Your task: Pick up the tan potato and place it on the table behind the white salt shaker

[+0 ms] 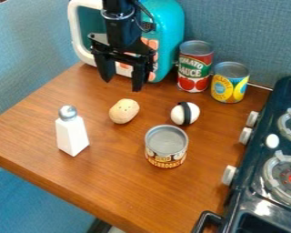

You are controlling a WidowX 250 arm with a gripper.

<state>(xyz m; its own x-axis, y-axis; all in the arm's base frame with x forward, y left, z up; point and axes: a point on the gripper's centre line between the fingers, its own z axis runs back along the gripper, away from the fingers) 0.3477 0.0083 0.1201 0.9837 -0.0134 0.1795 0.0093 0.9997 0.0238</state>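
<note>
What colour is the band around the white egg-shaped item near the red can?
The band is black, seen in the camera view.

A turquoise toy microwave (171,34) with a white-framed front stands at the back-left corner of the desk (111,182). To its right, a red-and-green can (195,66) and a yellow-and-blue can (230,83) stand upright near the back edge. Farther forward lies a white, rounded piece (192,113) with a black band, behind an upright, silver-topped can (167,144). A white shaker (72,133) with a silvery cap stands toward the front-left edge. Along the right edge sits a dark toy stove (248,193) with pale knobs and round burners.
</note>
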